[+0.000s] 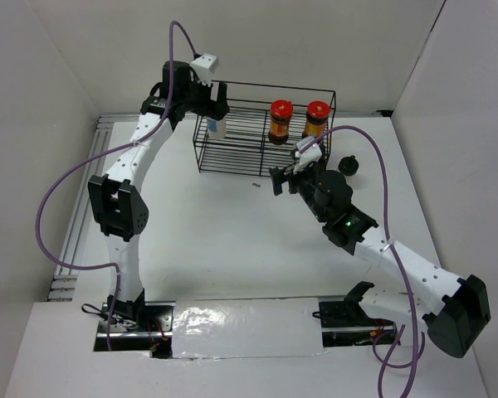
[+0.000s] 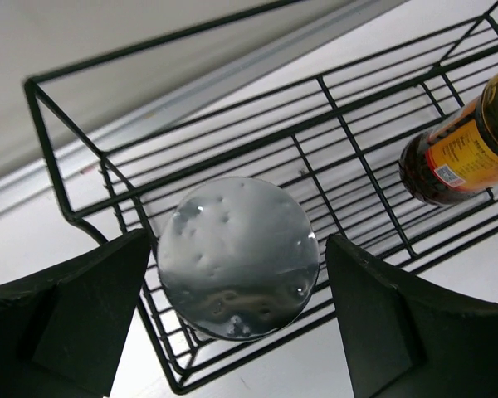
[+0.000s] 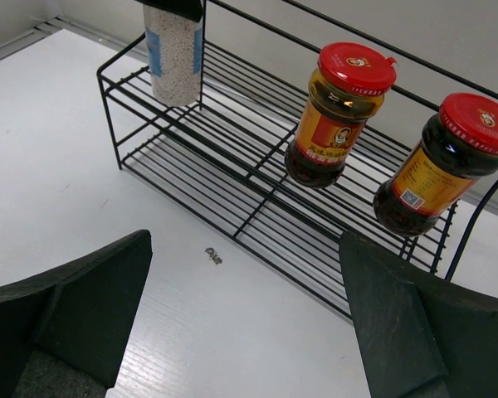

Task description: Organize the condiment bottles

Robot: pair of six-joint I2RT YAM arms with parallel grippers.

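Note:
A black wire rack [image 1: 232, 155] stands at the back of the table. Two amber-brown bottles with red caps [image 1: 280, 121] [image 1: 316, 118] stand on it at the right; they also show in the right wrist view [image 3: 336, 116] [image 3: 444, 162]. The whitish bottle with blue label [image 3: 174, 54] stands at the rack's left end. Its silver-grey cap [image 2: 238, 257] sits between my left gripper's [image 1: 215, 106] fingers with a narrow gap on each side; the gripper is open. My right gripper [image 3: 245, 315] is open and empty over the table in front of the rack. The black-capped bottle [image 1: 349, 166] stands right of the rack.
White walls close in the table on the left, back and right. A small dark mark [image 3: 213, 255] lies on the table just in front of the rack. My right arm [image 1: 349, 224] reaches across the right half of the table.

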